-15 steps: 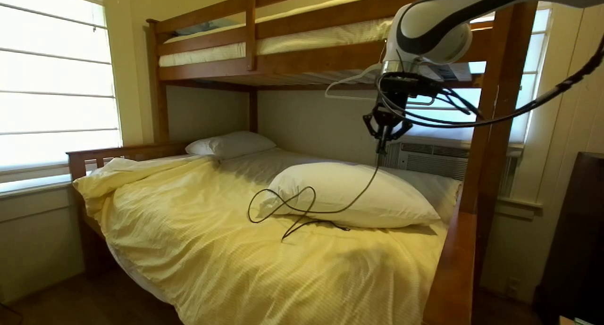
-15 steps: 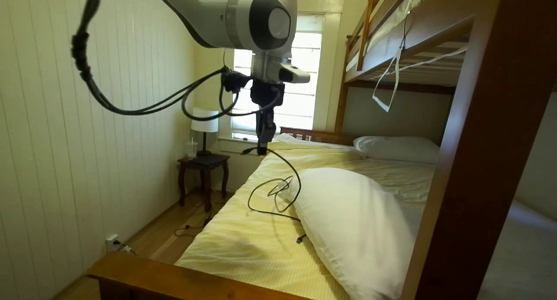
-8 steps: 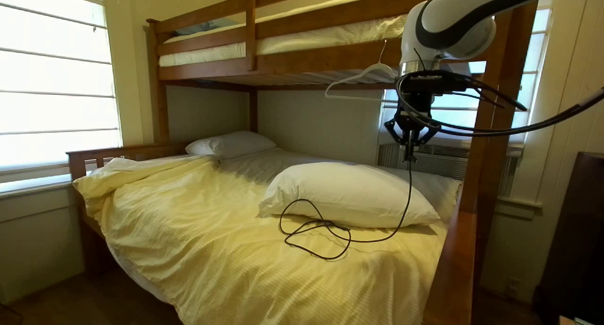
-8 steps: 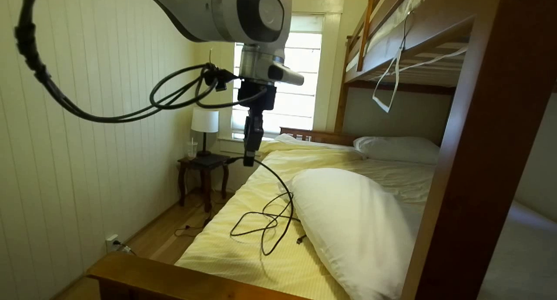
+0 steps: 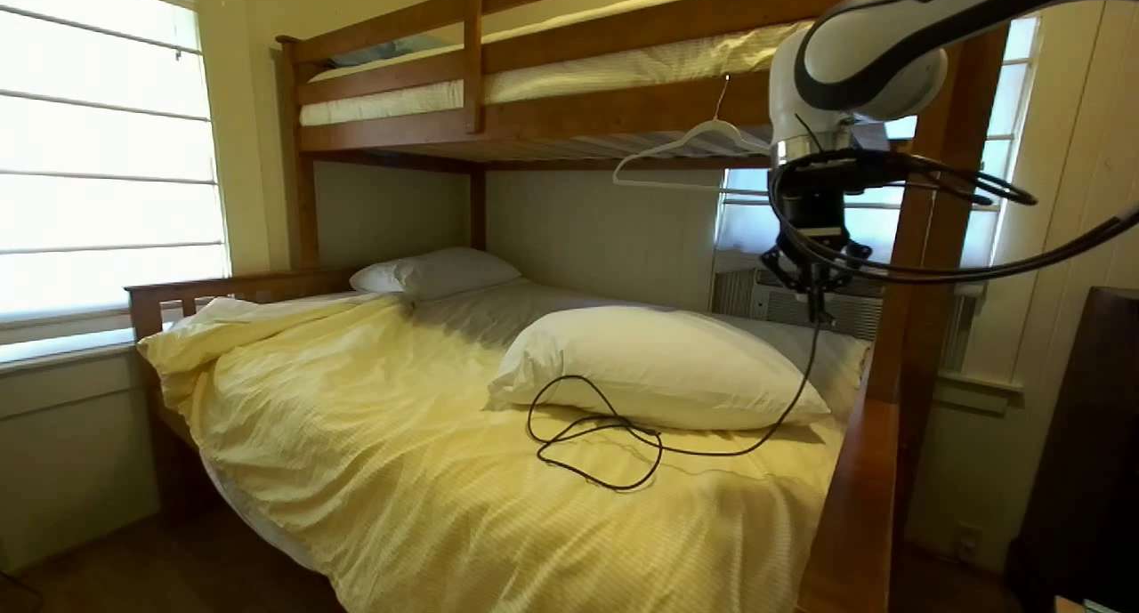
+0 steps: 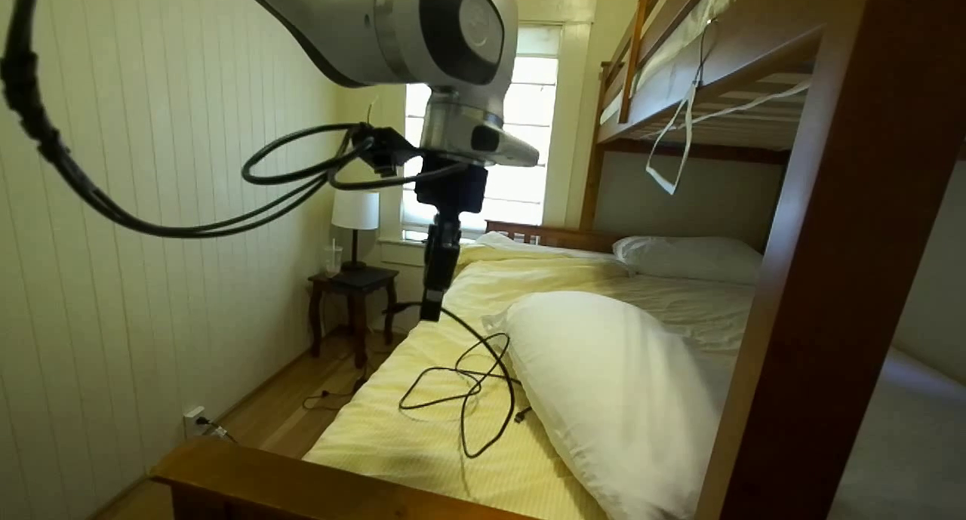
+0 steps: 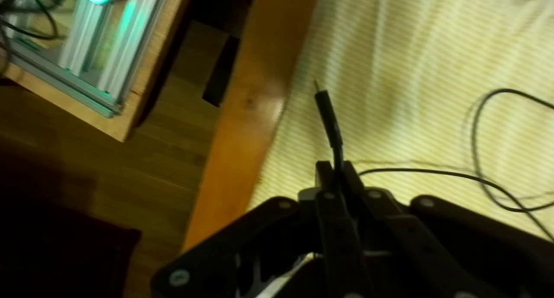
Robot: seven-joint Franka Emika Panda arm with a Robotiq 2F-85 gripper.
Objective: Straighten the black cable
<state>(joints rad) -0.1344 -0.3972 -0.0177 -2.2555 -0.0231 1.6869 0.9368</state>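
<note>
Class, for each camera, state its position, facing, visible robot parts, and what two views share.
An exterior view: beside the bunk bed, facing across to the wall; arm and gripper show.
An exterior view: at the bunk bed's end, facing lengthwise toward the lamp; arm and gripper show.
Wrist view: above the gripper, facing down past the black cable at yellow bedding; fingers show.
Both exterior views share the hanger and black cable.

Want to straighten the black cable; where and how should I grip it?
Likely its loose plug, from above, on the side away from the nearer pillow: the plug peeks out at its edge; the pincer grips near the other end.
</note>
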